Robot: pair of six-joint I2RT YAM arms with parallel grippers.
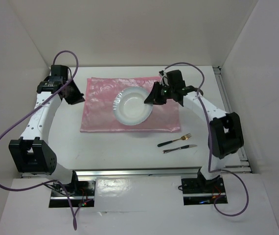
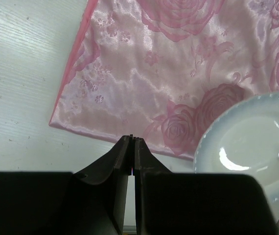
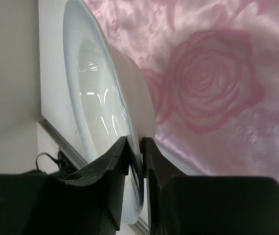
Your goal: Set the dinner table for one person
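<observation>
- Nearest you, both arm bases are bolted by the metal rail [image 1: 139, 172] at the front edge of the white worktop [image 1: 129, 156]. This worktop is the dinner table itself. It fills the floor of the white-walled enclosure from that rail to the back wall, with another rail down its right side.
- Just past the right base, a knife [image 1: 178, 148] and a fork [image 1: 174, 141] lie on the bare worktop. They are nearly parallel and close together without touching, with the knife nearer to you. The fork has a dark handle pointing left and a gold-coloured head.
- Beyond the cutlery, a pink rose-patterned cloth [image 1: 100, 105] lies flat across the middle of the worktop. The fork's head sits just off its near right corner.
- A deep white plate [image 1: 119, 105] is over the middle of the cloth. You cannot tell from these views whether it rests on the fabric or is lifted off it.
- Your right jaws are clamped on the plate's right rim. In the right wrist view the black fingers [image 3: 116, 164] press that rim from both sides.
- Your left jaws are closed, tip against tip, with nothing between them. They hang at the cloth's left edge. The left wrist view looks past them onto the cloth's border, bare worktop and the plate's rim at the right.
</observation>
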